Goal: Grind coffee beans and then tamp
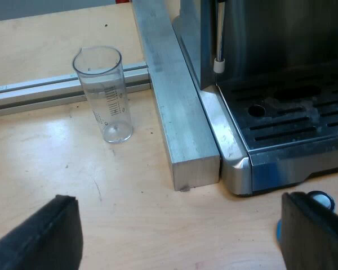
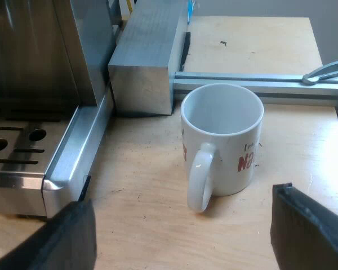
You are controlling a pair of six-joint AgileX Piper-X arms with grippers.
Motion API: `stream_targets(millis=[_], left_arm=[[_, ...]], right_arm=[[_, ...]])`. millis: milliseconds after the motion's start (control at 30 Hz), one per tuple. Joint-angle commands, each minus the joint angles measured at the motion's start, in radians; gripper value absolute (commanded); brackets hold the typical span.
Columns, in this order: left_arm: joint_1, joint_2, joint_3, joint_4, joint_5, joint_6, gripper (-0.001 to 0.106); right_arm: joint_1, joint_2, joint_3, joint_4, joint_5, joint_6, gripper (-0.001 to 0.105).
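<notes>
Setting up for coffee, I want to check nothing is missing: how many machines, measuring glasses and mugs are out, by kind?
Espresso machine: 1
Measuring glass: 1
Mug: 1
Total: 3

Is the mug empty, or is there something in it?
Empty, as far as shown: the mug stands upright, and its white inside is bare.

place: lab-style test bench rather than a home kitchen | surface: bare pale wooden tabletop [image 1: 45, 169] | fixtures: thick metal bar [image 1: 169, 84] lying along the espresso machine [image 1: 293, 124], slotted metal rail [image 1: 39, 93] meeting it | props: measuring glass [image 1: 107, 95] and mug [image 2: 225, 157] standing on the wood
</notes>
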Motion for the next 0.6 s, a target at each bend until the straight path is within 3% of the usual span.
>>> stream_targets(millis=[33,600], left_arm=[[-0.002,-0.136,-0.002,-0.014,-0.004,-0.001,0.073],[-0.002,-0.136,-0.001,-0.018,0.003,-0.001,0.073]], right_arm=[[-0.006,-0.040,-0.007,-0.008,-0.001,-0.005,0.066],[-0.006,-0.040,-0.003,-0.013,-0.001,-0.005,0.066]])
